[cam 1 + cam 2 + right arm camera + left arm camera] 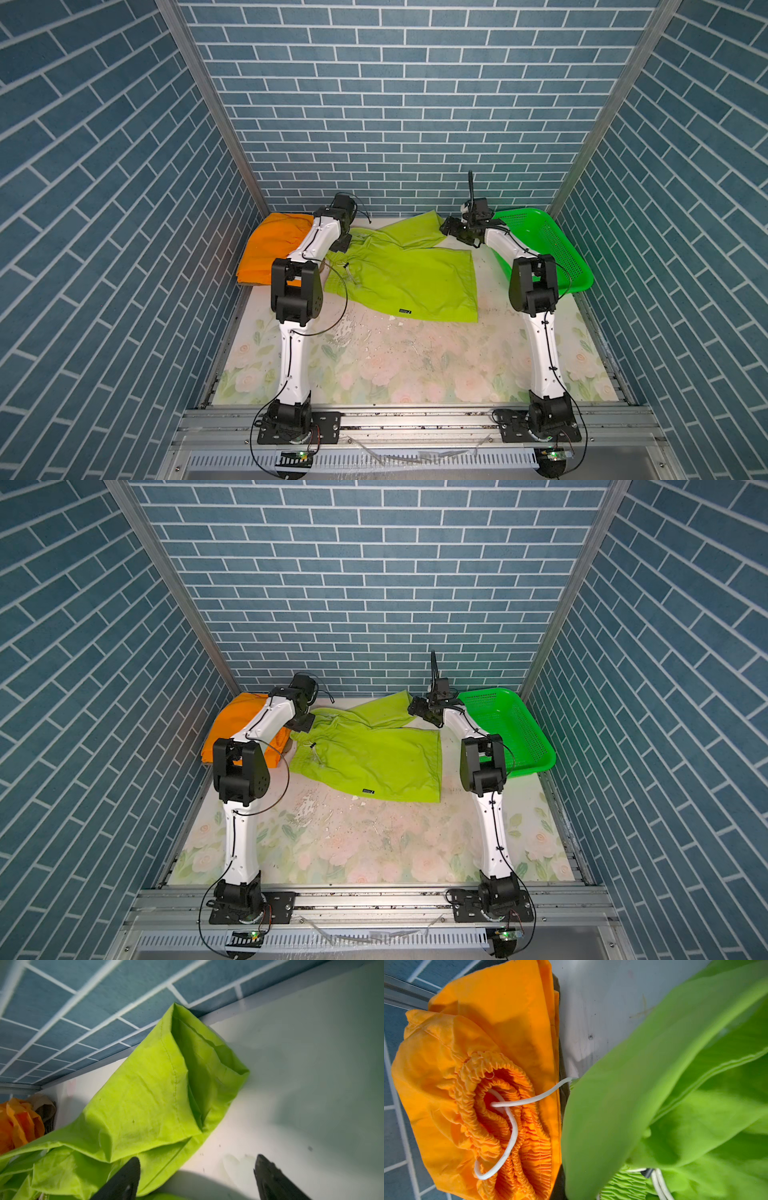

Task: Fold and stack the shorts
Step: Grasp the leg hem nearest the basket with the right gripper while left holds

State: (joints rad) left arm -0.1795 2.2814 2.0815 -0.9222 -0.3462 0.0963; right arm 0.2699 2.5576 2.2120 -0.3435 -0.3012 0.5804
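right gripper (197, 1158) released, jaws wide apart over the table (291, 1084), beside a leg hem of the lime green shorts (399, 274). left gripper (343, 244) clenched at their waistband, fingers hidden by cloth. these lie spread mid-table; orange shorts (270, 249) folded, back left corner.

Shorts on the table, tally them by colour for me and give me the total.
orange shorts: 1
lime green shorts: 1
tan shorts: 1 (only an edge shows by the orange pair)
Total: 3
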